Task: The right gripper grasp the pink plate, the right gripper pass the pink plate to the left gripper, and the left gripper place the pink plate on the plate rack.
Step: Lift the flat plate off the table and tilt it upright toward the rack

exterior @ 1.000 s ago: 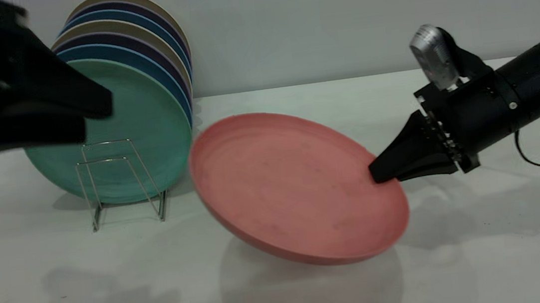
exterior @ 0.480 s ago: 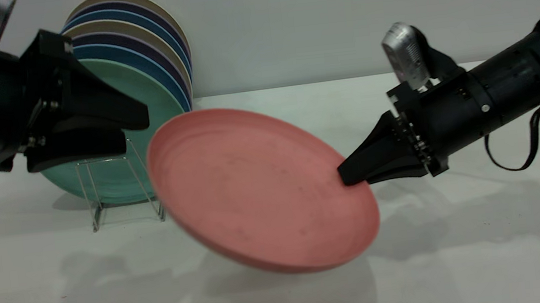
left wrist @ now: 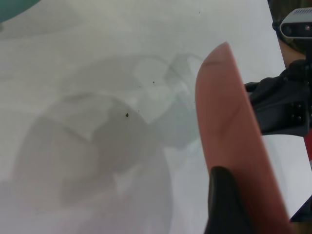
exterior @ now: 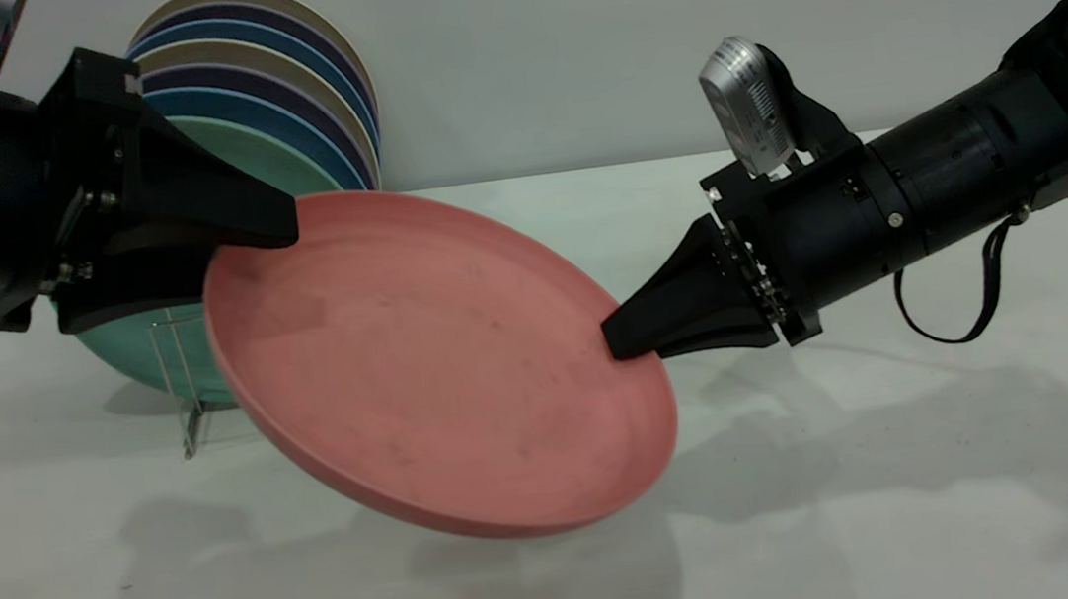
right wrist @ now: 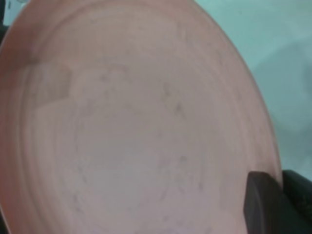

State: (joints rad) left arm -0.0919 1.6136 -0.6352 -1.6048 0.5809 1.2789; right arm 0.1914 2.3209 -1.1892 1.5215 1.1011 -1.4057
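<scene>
The pink plate [left wrist: 229, 141] is seen edge-on, tilted, held above the white counter [left wrist: 97, 58]. One dark finger [left wrist: 225, 202] of the left end effector lies against the plate's near face at its rim. Beyond the plate, the black right end effector [left wrist: 278, 105] is seen at the far rim. Soft grey shadows [left wrist: 92, 156] are cast on the counter beside the plate.

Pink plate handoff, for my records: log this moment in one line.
phase: handoff | right end effector: shut on pink plate | left end effector: open at opposite rim | plate: airborne, tilted
</scene>
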